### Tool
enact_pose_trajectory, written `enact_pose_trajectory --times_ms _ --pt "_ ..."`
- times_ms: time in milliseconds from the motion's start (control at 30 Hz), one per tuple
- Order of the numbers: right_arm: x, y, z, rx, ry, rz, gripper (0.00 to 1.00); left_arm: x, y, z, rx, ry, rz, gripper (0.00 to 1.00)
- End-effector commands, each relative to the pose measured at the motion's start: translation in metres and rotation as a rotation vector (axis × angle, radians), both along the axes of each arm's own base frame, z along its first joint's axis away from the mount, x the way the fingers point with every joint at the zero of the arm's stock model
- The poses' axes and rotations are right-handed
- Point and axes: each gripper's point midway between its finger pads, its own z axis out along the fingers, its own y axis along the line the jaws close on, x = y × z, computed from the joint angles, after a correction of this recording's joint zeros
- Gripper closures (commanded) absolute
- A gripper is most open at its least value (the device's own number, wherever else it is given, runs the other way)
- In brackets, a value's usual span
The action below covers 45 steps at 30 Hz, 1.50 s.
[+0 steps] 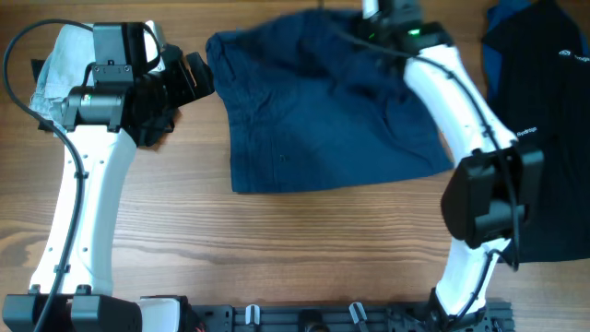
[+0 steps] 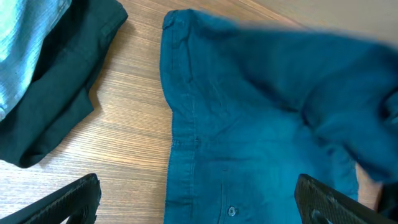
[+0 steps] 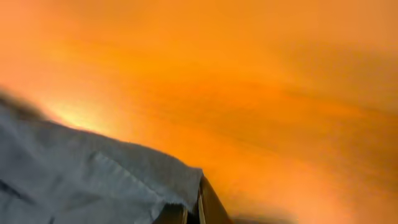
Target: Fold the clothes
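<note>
From overhead, the clothes [image 1: 323, 111], a pair of navy shorts, lie spread at the middle of the table [image 1: 277, 240], apart from the black garment [image 1: 544, 138] at the right. The right tool [image 1: 376, 17] sits at the shorts' far edge. The left tool [image 1: 196, 74] hovers just beside their left side, near a pale denim piece [image 1: 51, 78].

The left wrist view shows its fingers [image 2: 68, 199] spread wide with nothing between them. Below them lie a seamed edge of the shorts and a small button, and a blurred hump of fabric rises at the right.

The right wrist view is blurred, yet the tool there is pressed together, pinching a hem of the shorts at the bottom of the picture, over bare table.

I judge this the spreading out of the shorts, with the far edge gripped. The next move calls for laying that edge out flat at the far side and letting it go
</note>
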Motion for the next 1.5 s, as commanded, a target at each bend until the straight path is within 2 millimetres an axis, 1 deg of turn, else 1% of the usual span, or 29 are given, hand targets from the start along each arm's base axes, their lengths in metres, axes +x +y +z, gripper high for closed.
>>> enact_pose_trajectory --times_ms 0,33,133,200,267,300,333,400,433,467,500,533,567,600,633,700,767,833,867,933,1000,1067,1100,1133,1200,1267,1333,1400,1467 --pt "0.034 -0.027 0.005 0.067 -0.097 -0.034 0.96 -0.002 0.005 0.006 0.014 -0.017 0.014 0.00" --pt "0.047 -0.038 -0.001 0.070 -0.135 -0.053 0.96 -0.002 0.005 0.006 0.014 -0.017 0.014 0.00" --pt "0.063 -0.047 -0.026 0.069 -0.148 -0.072 0.96 -0.001 0.005 0.006 0.014 -0.018 0.014 0.01" --pt "0.076 -0.058 -0.052 0.066 -0.156 -0.094 0.96 -0.001 0.005 0.006 0.017 -0.018 0.016 0.00" --pt "0.084 -0.070 -0.076 0.064 -0.153 -0.124 0.96 -0.001 0.007 0.005 0.026 -0.016 0.023 0.00" --pt "0.086 -0.077 -0.083 0.068 -0.151 -0.146 0.96 -0.001 0.008 0.004 0.029 -0.014 0.026 0.00" --pt "0.088 -0.089 -0.088 0.079 -0.156 -0.201 0.96 0.000 0.008 0.002 0.029 -0.009 0.026 0.00" --pt "0.093 -0.104 -0.084 0.095 -0.187 -0.239 0.94 0.001 0.008 -0.002 0.029 0.001 0.026 0.00" --pt "0.095 -0.111 -0.079 0.104 -0.206 -0.252 0.89 0.002 0.008 -0.004 0.030 0.006 0.026 0.00" --pt "0.097 -0.119 -0.072 0.107 -0.224 -0.264 0.67 0.003 0.008 -0.006 0.030 0.010 0.026 0.00" --pt "0.098 -0.126 -0.067 0.107 -0.232 -0.274 0.50 0.004 0.008 -0.008 0.030 0.014 0.026 0.01" --pt "0.098 -0.136 -0.062 0.108 -0.228 -0.290 0.20 0.006 0.008 -0.011 0.032 0.018 0.027 0.01" --pt "0.096 -0.145 -0.058 0.109 -0.213 -0.299 0.06 0.007 0.008 -0.012 0.033 0.020 0.027 0.00" --pt "0.094 -0.152 -0.054 0.112 -0.199 -0.302 0.00 0.007 0.008 -0.013 0.033 0.021 0.027 0.00" --pt "0.091 -0.157 -0.047 0.119 -0.180 -0.299 0.00 0.008 0.010 -0.013 0.038 0.019 0.032 0.00" --pt "0.084 -0.160 -0.032 0.124 -0.153 -0.285 0.00 0.010 0.012 -0.011 0.049 0.010 0.040 0.00" --pt "0.069 -0.156 -0.007 0.124 -0.125 -0.267 0.00 0.013 0.012 -0.009 0.049 -0.005 0.042 0.00" --pt "0.054 -0.146 0.014 0.148 -0.101 -0.224 0.00 0.015 0.012 -0.008 0.049 -0.016 0.042 0.00" --pt "0.044 -0.135 0.026 0.165 -0.084 -0.163 0.00 0.015 0.012 -0.007 0.048 -0.020 0.042 0.00" --pt "0.014 -0.113 0.039 0.216 0.000 -0.057 0.00 0.016 0.009 -0.006 0.041 -0.023 0.033 0.00" --pt "-0.016 -0.104 0.040 0.257 0.105 -0.041 0.00 0.012 0.003 -0.010 0.044 -0.003 0.018 0.00" --pt "-0.054 -0.101 0.031 0.301 0.259 -0.092 0.00 0.003 -0.002 -0.016 0.049 0.036 0.001 0.00" --pt "-0.078 -0.100 0.027 0.317 0.352 -0.122 0.00 -0.003 -0.003 -0.020 0.047 0.068 0.001 0.00" --pt "-0.097 -0.099 0.025 0.327 0.419 -0.145 0.00 -0.010 -0.002 -0.024 0.032 0.105 0.024 0.00" --pt "-0.120 -0.102 0.025 0.329 0.494 -0.202 0.00 -0.023 -0.002 -0.032 -0.002 0.179 0.078 0.00" --pt "-0.144 -0.119 0.034 0.269 0.517 -0.306 0.00 -0.040 -0.001 -0.039 -0.016 0.259 0.114 0.01" --pt "-0.168 -0.135 0.057 0.233 0.490 -0.418 0.00 -0.055 -0.001 -0.043 -0.035 0.325 0.149 0.02" --pt "-0.190 -0.138 0.079 0.255 0.464 -0.482 0.00 -0.063 -0.007 -0.045 -0.040 0.355 0.140 0.04" --pt "-0.216 -0.138 0.098 0.290 0.453 -0.533 0.00 -0.078 -0.022 -0.050 -0.031 0.410 0.113 0.05"
